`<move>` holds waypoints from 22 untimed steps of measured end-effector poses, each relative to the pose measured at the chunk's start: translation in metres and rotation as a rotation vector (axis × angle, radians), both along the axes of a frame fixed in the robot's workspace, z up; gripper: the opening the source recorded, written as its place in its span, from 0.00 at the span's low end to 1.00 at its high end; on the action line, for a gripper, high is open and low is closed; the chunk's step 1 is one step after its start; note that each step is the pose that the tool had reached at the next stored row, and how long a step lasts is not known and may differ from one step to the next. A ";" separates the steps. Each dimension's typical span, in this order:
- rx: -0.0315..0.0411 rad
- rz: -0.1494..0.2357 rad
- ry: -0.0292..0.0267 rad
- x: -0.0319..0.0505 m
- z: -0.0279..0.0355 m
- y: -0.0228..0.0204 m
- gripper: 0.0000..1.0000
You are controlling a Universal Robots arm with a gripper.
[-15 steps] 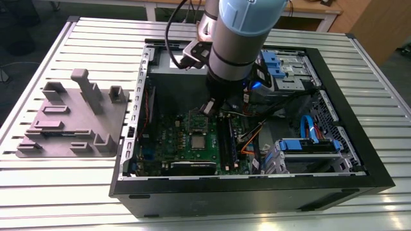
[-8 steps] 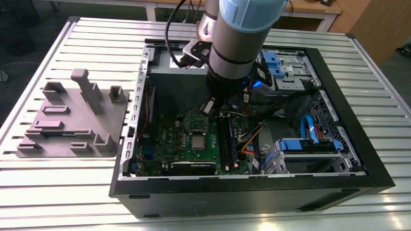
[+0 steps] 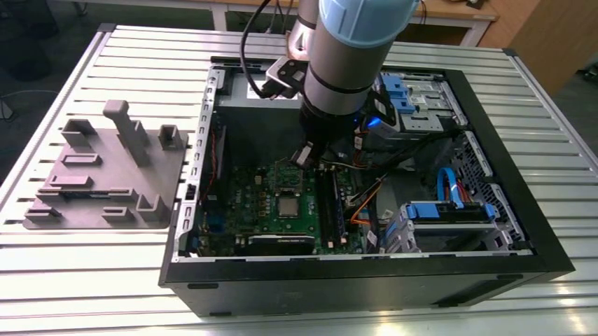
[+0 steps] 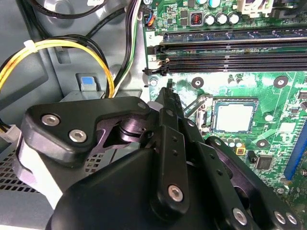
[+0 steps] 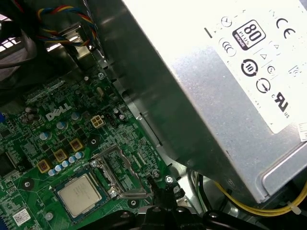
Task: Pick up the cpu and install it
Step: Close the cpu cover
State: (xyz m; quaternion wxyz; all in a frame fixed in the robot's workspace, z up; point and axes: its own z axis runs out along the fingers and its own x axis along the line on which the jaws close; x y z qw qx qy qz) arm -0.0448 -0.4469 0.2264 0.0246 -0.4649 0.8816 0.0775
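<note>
**Position.** The cpu (image 4: 233,116) lies flat inside the socket of the green motherboard (image 3: 252,203), silver top upward. The socket's load plate (image 5: 109,167) stands swung open beside it, so we judge the chip placed but not yet clamped. In both wrist views the gripper (image 4: 168,93) hangs just beside the open plate, on the side away from the chip. Its fingers appear drawn together with nothing between them.

**Risks.**
- The chip is unsecured. Any knock to the plate or the board could shift it in the socket.
- The gripper tip is near the raised plate. A sideways slip could catch the plate, drop it crooked onto the chip, or scrape nearby board parts.
- The memory slots (image 4: 230,52) and the yellow cables (image 4: 62,45) lie near the gripper's body. The power supply (image 5: 216,86) looms close over this corner, leaving little room inside the computer case (image 3: 374,280).

**Not determined.**
- We cannot tell whether the chip sits fully down and correctly keyed; the contacts beneath it are covered.
- We cannot tell whether the tip touches the plate or the board.
- In the exterior view the arm (image 3: 351,63) covers the gripper's working end and part of the case interior.
</note>
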 end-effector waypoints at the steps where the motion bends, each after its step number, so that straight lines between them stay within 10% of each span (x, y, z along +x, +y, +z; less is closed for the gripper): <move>1: -0.0004 0.000 0.0000 0.0000 0.0001 0.0000 0.10; 22: -0.0265 0.000 0.0000 0.0000 0.0083 0.0000 0.10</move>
